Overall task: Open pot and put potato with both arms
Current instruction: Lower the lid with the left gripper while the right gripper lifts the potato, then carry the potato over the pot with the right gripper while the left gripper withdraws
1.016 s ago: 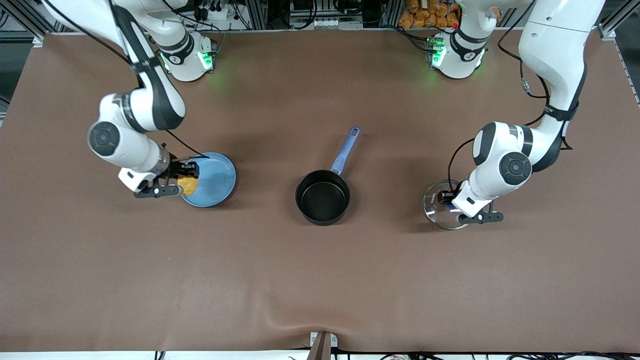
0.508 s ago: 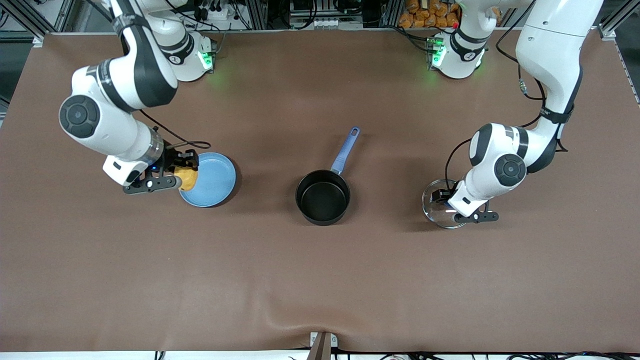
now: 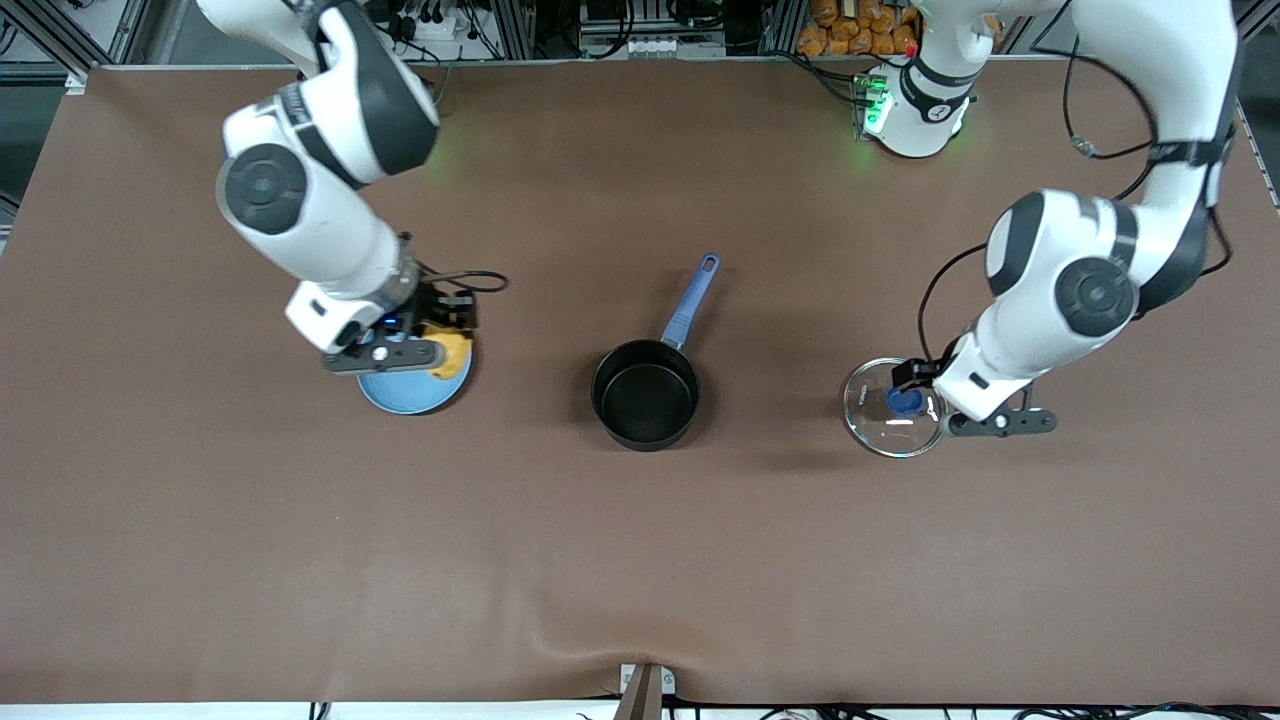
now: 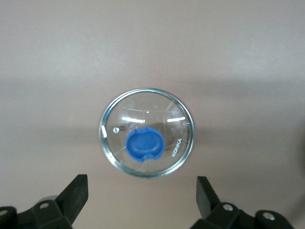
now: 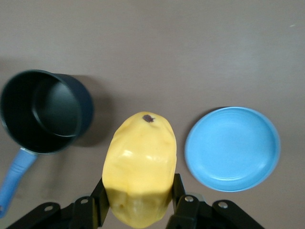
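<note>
front view: the pot (image 3: 645, 394) sits open mid-table, blue handle pointing toward the arm bases. the right gripper (image 3: 432, 345) is up over the blue plate (image 3: 405, 392) with the potato (image 3: 452, 354) clamped in it. the lid (image 3: 892, 408) lies flat toward the left arm's end, left gripper (image 3: 925, 395) over its edge

left wrist view: left gripper (image 4: 142, 194) jaws spread wide, holding nothing, glass lid (image 4: 147, 139) on the table under it

right wrist view: potato (image 5: 140, 168) pinched across its width, long axis pointing out from the right gripper (image 5: 138, 206). pot (image 5: 45, 110) is off to one side, plate (image 5: 232, 148) to the other, so i'd guess a sideways carry comes next
</note>
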Robot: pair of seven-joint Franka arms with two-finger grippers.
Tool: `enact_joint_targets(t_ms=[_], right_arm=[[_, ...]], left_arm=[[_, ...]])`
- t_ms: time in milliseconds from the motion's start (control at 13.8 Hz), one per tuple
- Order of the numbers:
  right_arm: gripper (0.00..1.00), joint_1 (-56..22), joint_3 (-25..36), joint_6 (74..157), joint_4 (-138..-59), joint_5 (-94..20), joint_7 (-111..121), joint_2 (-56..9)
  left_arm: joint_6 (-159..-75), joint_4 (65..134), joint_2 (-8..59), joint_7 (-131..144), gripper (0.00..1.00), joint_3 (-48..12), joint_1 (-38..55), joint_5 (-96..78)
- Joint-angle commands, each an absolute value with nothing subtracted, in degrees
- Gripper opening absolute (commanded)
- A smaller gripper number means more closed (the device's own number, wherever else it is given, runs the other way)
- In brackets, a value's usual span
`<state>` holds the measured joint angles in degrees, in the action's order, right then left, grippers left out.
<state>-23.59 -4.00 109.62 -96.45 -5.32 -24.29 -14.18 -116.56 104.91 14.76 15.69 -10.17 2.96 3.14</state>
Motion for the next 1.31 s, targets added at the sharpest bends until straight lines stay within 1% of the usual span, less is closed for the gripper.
enact_joint_targets(t_ms=[0, 145, 290, 435, 580, 653, 870, 1233], right_arm=[[0.0, -27.5, -3.4, 109.3, -89.3, -4.9, -28.7, -21.2], [0.0, -30.8, -3.3, 112.9, -86.3, -4.1, -33.0, -25.7], [0.0, -33.9, -3.3, 115.0, -83.1, -1.0, -37.3, -30.1], [0.0, -37.0, -2.2, 115.0, -79.4, 1.6, -40.9, -34.0], [0.0, -39.3, -0.8, 115.5, -76.4, 1.8, -41.6, -37.2], [0.0, -40.2, -0.4, 117.4, -75.6, 1.8, -41.6, -38.7], [0.0, -41.8, 0.4, 124.6, -75.6, 1.7, -42.0, -42.4], [0.0, -43.5, 0.9, 129.2, -75.6, 1.7, -43.3, -46.0]], left_arm=[[-110.2, 99.1, 14.1, 14.9, 1.0, -10.4, 2.3, 3.0], [-108.7, 97.7, 13.5, 14.9, 1.0, -10.4, 2.4, 3.1], [-107.1, 96.5, 10.7, 13.7, 1.0, -10.5, 2.6, 3.0], [-101.6, 94.1, 9.0, 14.0, 1.0, -11.2, 2.6, 3.0], [-96.7, 90.8, 8.7, 13.7, 1.0, -10.6, 1.9, 3.0], [-95.2, 90.3, 8.2, 13.4, 1.0, -10.4, 1.2, 3.0], [-94.6, 90.4, 6.1, 12.5, 1.0, -11.0, -0.6, 3.0], [-94.0, 90.3, 3.3, 12.0, 1.0, -10.8, -0.7, 2.9]])
